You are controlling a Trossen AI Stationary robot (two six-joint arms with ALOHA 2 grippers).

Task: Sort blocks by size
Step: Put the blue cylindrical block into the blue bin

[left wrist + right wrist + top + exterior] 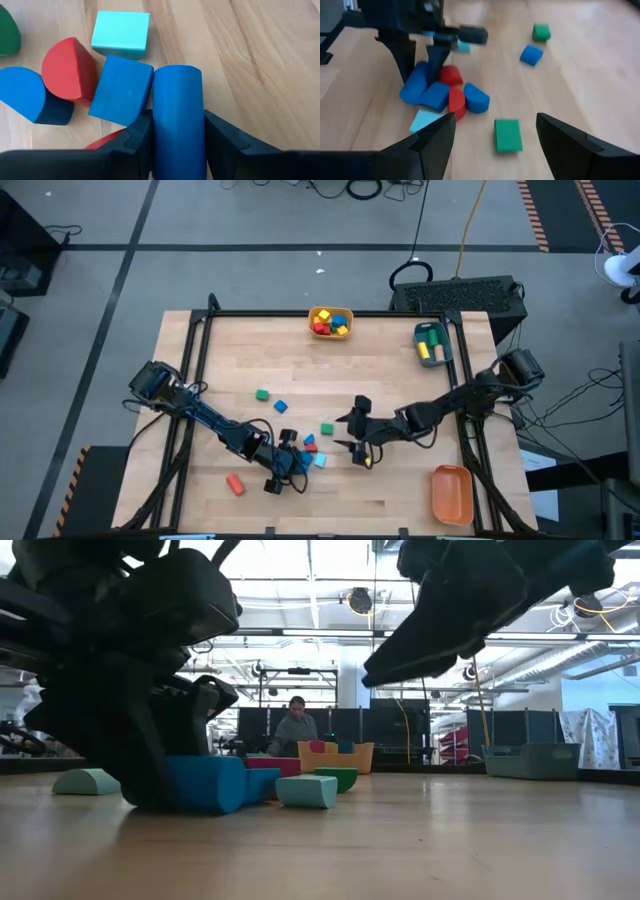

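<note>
Robotics laboratory: a framed wooden tabletop on a grey concrete floor with trailing cables, under ceiling strip lights, a seated person behind.

3 bins; 2 arms; 1 person.
</note>
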